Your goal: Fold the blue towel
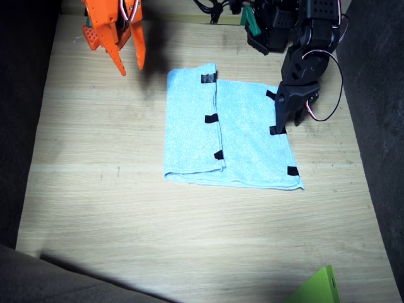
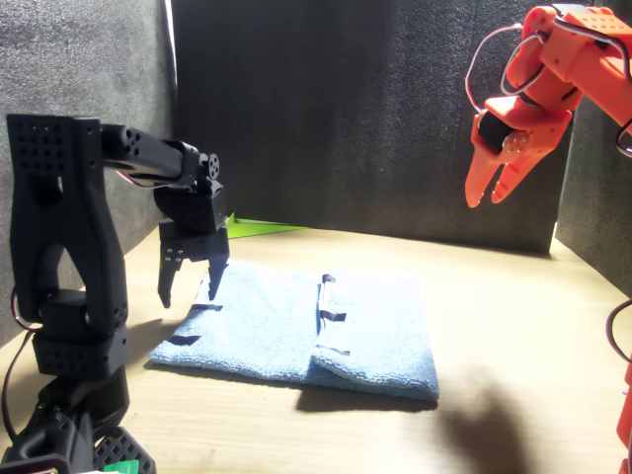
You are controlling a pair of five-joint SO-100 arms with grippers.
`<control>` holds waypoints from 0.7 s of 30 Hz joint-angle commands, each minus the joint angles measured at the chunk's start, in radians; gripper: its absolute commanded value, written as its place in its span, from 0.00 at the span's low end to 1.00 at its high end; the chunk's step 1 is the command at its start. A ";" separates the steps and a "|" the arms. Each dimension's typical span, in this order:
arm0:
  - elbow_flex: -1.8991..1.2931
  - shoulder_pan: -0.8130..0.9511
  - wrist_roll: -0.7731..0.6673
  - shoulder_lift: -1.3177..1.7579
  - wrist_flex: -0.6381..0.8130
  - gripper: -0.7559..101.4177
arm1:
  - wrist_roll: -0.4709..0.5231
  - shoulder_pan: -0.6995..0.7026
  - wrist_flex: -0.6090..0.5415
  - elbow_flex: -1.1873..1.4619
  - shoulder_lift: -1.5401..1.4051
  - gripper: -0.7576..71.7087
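The blue towel (image 1: 230,132) is laid flat on the wooden table (image 1: 101,189), roughly at the table's middle and slightly toward the far side in the fixed view. One side portion has been folded over onto the rest, so that a doubled layer is seen on the side nearer the right arm; its folded-over edge runs across the towel, marked by three black tape patches (image 1: 212,118). Further black patches are seen along the single-layer edge nearer the left arm. In the front view the towel (image 2: 296,331) is seen as a low, flat shape with the doubled part forming a thicker corner toward the camera.

The left arm, black, is lowered over the towel's edge. The left gripper (image 1: 281,120) is pointed down, with its fingertips at or just above the edge with the patches; in the front view the left gripper (image 2: 188,284) is seen with its two fingers spread apart and nothing between them, the tips just above the cloth. Whether the tips touch the cloth cannot be told.

The right arm, orange, is held high above the table, well apart from the towel. The right gripper (image 1: 129,60) is pointed downward with its fingers parted and empty; the same is seen in the front view (image 2: 499,188).

A green object (image 1: 319,289) is seen at the near table edge, apart from the towel.
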State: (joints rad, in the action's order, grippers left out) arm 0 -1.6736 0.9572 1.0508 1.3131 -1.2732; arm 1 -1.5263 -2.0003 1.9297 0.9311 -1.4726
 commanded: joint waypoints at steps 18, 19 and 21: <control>0.015 0.055 -0.084 -0.026 -0.025 0.31 | -0.008 0.000 0.012 -0.015 -0.031 0.28; 0.025 0.057 -0.081 -0.034 -0.031 0.32 | -0.009 -0.003 0.012 -0.015 -0.026 0.28; 0.049 0.051 -0.072 -0.057 -0.051 0.33 | -0.015 -0.008 0.012 -0.023 -0.014 0.28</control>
State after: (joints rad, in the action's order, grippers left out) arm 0 -1.6613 0.9956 0.9618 1.2548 -1.2901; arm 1 -1.5278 -1.9850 1.9297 0.9311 -1.4711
